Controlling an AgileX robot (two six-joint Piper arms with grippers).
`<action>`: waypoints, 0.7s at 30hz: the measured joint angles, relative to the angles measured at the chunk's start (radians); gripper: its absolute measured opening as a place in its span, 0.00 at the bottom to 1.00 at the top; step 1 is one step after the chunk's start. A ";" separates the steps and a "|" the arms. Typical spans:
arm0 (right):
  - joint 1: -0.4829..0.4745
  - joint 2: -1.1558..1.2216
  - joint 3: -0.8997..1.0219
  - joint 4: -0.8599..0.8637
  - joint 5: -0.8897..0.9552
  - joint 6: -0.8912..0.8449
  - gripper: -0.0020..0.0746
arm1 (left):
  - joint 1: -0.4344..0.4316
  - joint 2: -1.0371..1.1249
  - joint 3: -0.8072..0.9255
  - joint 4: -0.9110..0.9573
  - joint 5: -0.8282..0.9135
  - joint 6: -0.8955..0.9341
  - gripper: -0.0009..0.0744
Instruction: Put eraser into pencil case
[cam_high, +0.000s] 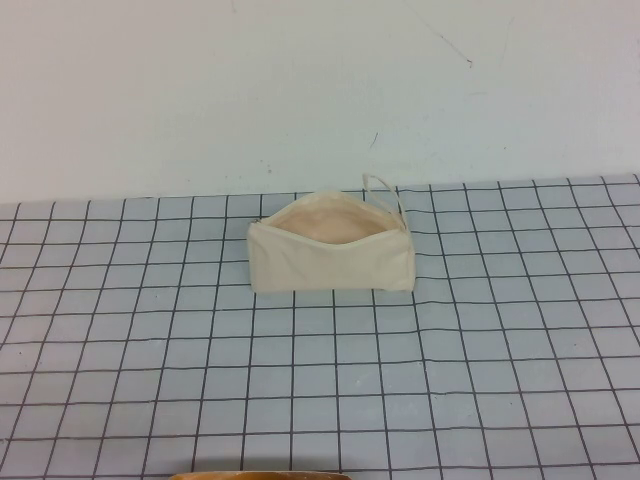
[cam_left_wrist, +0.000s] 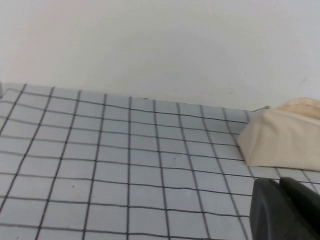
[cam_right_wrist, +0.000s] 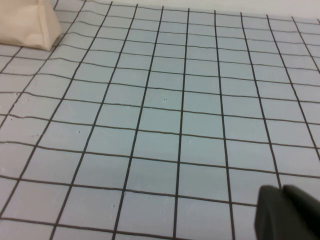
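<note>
The pencil case (cam_high: 330, 262) is a cream-white pouch standing on the grid mat in the middle of the high view. Its mouth is open upward, showing beige lining, with a thin loop at its right end. The eraser shows in no view. My left gripper (cam_left_wrist: 280, 187) has its dark fingers pressed together, high over the mat, a short way from the case's near end (cam_left_wrist: 282, 140). My right gripper (cam_right_wrist: 281, 192) also has its fingers together, over bare mat, with a corner of the case (cam_right_wrist: 27, 22) far off. Neither arm shows in the high view.
The grey-blue grid mat (cam_high: 150, 350) covers the table up to a white wall (cam_high: 300, 90) just behind the pencil case. A tan curved edge (cam_high: 260, 475) shows at the front border of the high view.
</note>
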 joint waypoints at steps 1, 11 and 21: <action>0.000 0.000 0.000 0.000 0.000 0.000 0.02 | 0.029 -0.027 0.029 0.000 -0.002 0.000 0.01; 0.000 0.000 0.000 0.000 0.000 0.000 0.02 | 0.143 -0.175 0.180 -0.012 0.004 0.052 0.01; 0.000 0.000 0.000 0.000 0.000 0.000 0.02 | 0.127 -0.175 0.178 -0.026 0.137 0.175 0.01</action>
